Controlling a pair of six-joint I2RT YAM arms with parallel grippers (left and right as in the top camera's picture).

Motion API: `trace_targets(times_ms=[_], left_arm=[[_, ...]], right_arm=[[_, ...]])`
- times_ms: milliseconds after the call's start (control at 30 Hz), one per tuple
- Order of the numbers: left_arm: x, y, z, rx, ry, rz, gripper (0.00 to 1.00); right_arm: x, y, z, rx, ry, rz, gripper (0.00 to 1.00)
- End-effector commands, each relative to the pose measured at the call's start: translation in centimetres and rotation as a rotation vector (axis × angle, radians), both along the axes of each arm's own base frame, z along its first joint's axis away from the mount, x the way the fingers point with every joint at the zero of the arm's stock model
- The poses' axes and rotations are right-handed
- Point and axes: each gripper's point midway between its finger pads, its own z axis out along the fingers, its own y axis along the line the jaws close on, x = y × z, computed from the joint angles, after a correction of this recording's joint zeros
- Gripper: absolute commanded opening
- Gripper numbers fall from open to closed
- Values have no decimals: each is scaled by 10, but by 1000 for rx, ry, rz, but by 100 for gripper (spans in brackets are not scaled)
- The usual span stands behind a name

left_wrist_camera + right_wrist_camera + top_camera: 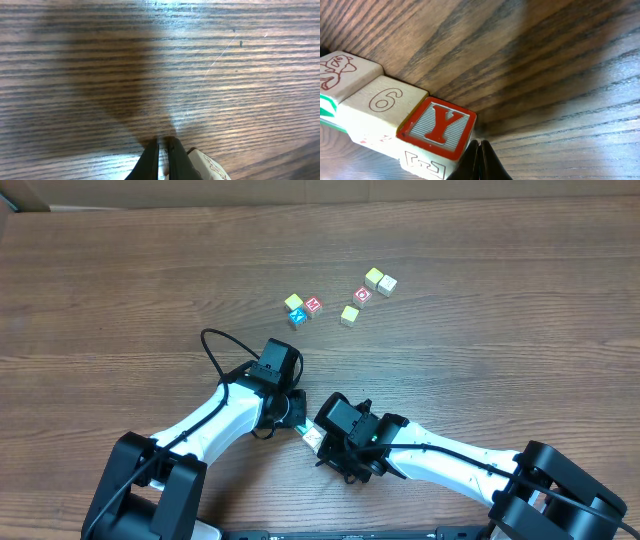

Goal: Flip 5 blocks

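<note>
Wood-grain surface (120, 280) lay under the left claw (160, 146), which was pinched shut and empty, with a pale block (207, 166) at its 4 o'clock. Seven more blocks (350, 314) sat scattered toward 12 o'clock. Rightward, the right claw (478, 149), closed on nothing, sat just beside a red Y block (439, 125) at its 11 o'clock.

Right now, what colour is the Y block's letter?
Red. The Y block shows best in the right wrist view.

A dark wood-grain table (120, 280) bears a faint pale scratch (220, 56).
</note>
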Motion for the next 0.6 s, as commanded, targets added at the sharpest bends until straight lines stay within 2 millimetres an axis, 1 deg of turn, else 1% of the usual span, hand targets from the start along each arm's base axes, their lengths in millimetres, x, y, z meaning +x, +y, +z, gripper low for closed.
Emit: trace_targets(times_ms=[0,400,567], left_arm=[[-36,12,-38,56,143,-5,4],[-33,11,-38,53,129,-10,4],[-34,16,-39,78,131,9,4]], right_arm=[[5,7,5,23,-11,-25,4],[3,8,5,21,-12,-24,4],[3,8,5,21,-11,-24,4]])
